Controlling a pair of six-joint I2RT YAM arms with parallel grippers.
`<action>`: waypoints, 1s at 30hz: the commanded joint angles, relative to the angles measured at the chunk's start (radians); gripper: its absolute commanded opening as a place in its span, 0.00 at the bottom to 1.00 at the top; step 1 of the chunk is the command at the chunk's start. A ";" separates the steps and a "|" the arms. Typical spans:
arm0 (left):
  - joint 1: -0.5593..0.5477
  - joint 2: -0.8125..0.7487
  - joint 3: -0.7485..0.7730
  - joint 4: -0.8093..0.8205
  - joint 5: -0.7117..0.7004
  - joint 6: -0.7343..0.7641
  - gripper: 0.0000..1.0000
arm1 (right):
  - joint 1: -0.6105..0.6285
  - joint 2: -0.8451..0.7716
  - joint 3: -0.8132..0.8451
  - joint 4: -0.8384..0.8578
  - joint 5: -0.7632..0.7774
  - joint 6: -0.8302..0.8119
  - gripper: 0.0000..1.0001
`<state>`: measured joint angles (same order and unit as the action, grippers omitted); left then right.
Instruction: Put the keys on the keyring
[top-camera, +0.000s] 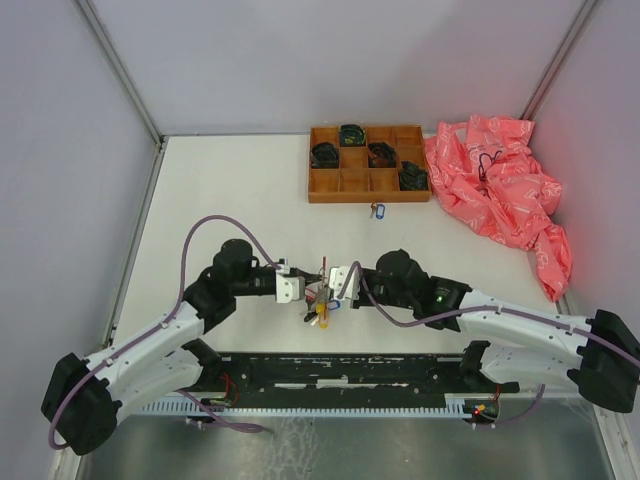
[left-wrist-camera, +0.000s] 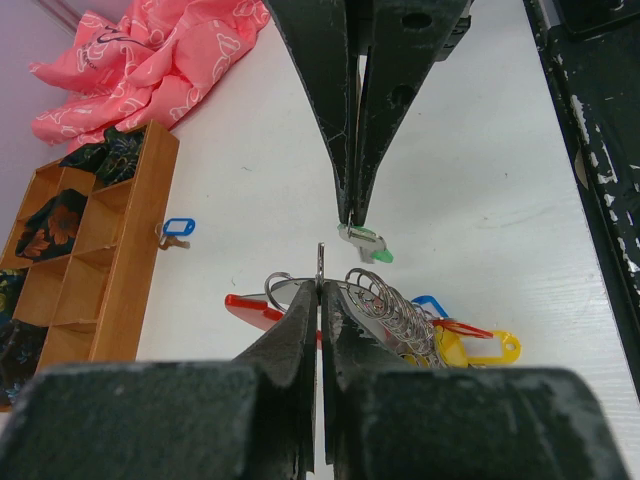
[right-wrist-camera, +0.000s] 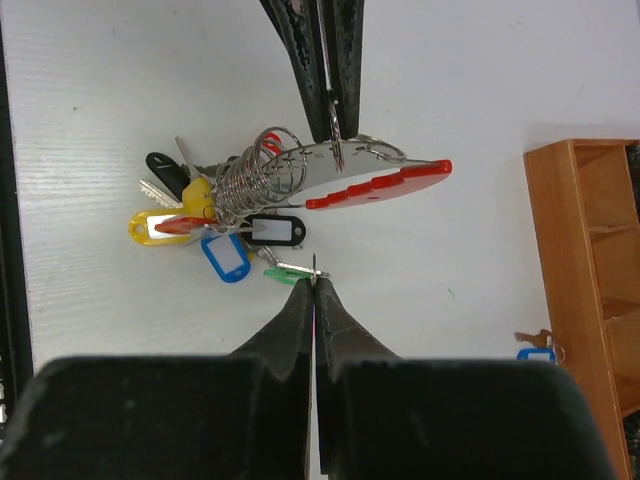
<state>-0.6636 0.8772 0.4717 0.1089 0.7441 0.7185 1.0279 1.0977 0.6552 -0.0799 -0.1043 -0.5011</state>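
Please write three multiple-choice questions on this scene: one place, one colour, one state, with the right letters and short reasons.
1. Relative to the wooden tray, the lone blue-tag key lies: A inside it; B on the table beside it; C upon its rim.
2. The tag of the key in the right pincer is: A green; B yellow; C black.
3. The left pincer is: A wide open; B shut on the ring; C shut on nothing.
B: it lies outside the tray wall. A: green plastic shows at its grip. B: it pinches the thin ring.
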 joint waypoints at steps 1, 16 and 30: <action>0.000 0.013 0.007 0.093 0.052 -0.039 0.03 | -0.002 -0.044 -0.031 0.141 -0.053 0.012 0.01; 0.022 0.071 -0.006 0.169 0.102 -0.102 0.03 | -0.003 -0.083 -0.090 0.259 -0.048 -0.001 0.01; 0.022 0.093 -0.004 0.184 0.113 -0.119 0.03 | -0.003 -0.086 -0.072 0.248 -0.065 0.015 0.01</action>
<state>-0.6453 0.9718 0.4622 0.2119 0.8204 0.6357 1.0271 1.0267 0.5621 0.1223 -0.1402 -0.5011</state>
